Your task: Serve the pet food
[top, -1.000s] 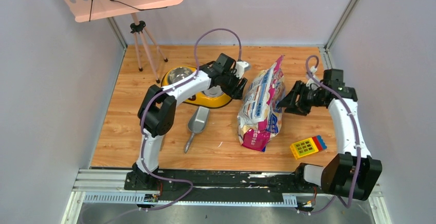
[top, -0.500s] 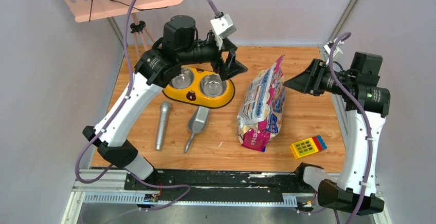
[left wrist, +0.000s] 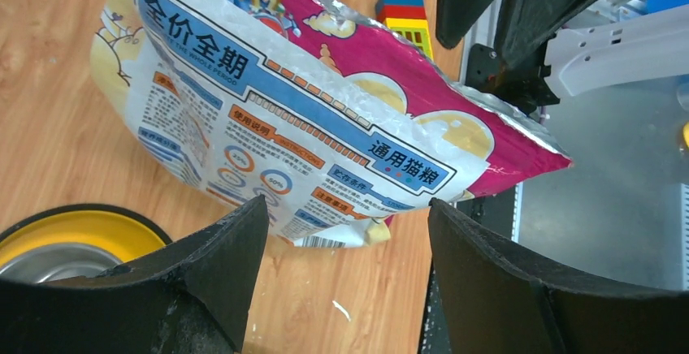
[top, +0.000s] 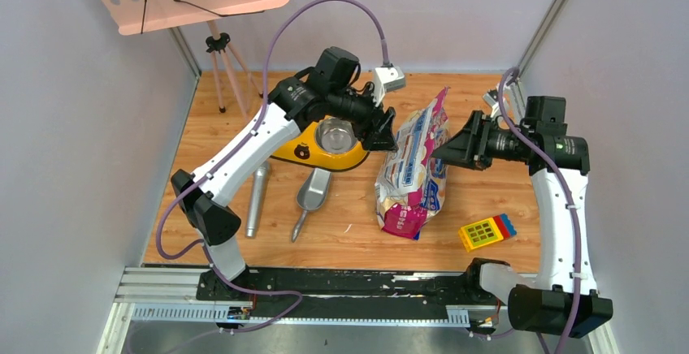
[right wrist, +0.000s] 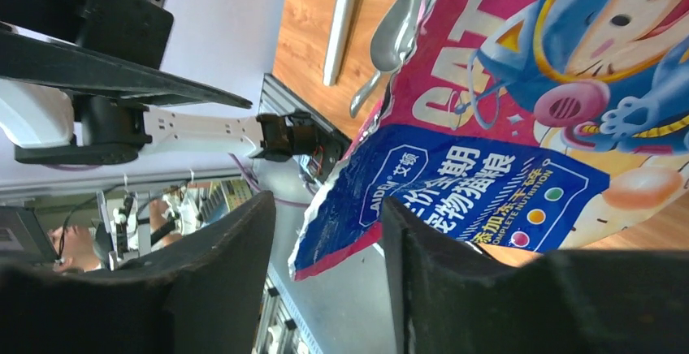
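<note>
Wood tabletop [top: 195, 208] boxed by grey walls; cat food bag [top: 413, 167] lies mid-table, top edge toward far wall, feeder [top: 325, 155] and scoop [top: 312, 193] just left, toy block [top: 486, 231] near its right. Left gripper [top: 385, 136] and right gripper [top: 443, 153] flank the bag's upper edges, left spread wide, right half open, gripping nothing. Bare wood at front-left corner and between bag and right wall.

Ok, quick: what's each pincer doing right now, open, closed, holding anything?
Left pincer: open, holding nothing, facing the bag.
Right pincer: open, holding nothing, also facing the bag.
</note>
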`<state>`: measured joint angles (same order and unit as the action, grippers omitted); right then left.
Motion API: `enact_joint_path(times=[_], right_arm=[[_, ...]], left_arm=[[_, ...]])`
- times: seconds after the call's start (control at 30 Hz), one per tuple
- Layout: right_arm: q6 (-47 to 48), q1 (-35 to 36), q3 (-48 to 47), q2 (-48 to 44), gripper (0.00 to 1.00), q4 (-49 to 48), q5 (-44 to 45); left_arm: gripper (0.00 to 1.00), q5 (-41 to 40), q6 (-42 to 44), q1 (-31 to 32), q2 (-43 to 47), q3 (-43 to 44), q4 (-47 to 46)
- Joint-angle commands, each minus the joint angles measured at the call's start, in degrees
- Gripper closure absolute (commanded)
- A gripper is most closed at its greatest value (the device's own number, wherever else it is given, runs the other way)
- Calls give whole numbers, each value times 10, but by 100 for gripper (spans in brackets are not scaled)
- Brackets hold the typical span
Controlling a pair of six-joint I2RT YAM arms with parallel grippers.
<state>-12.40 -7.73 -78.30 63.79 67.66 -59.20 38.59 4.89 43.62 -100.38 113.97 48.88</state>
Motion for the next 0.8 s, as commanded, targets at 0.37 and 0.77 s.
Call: enact_joint_path(times=[0.37,0.77], right_arm=[[-25,52,80,-23,76,-66,16],[-17,52,84,-18,82,-47,86]], left_arm=[[17,-16,-21,7,30,-29,-18],[18,-111,-75,14,15,-4,-41]])
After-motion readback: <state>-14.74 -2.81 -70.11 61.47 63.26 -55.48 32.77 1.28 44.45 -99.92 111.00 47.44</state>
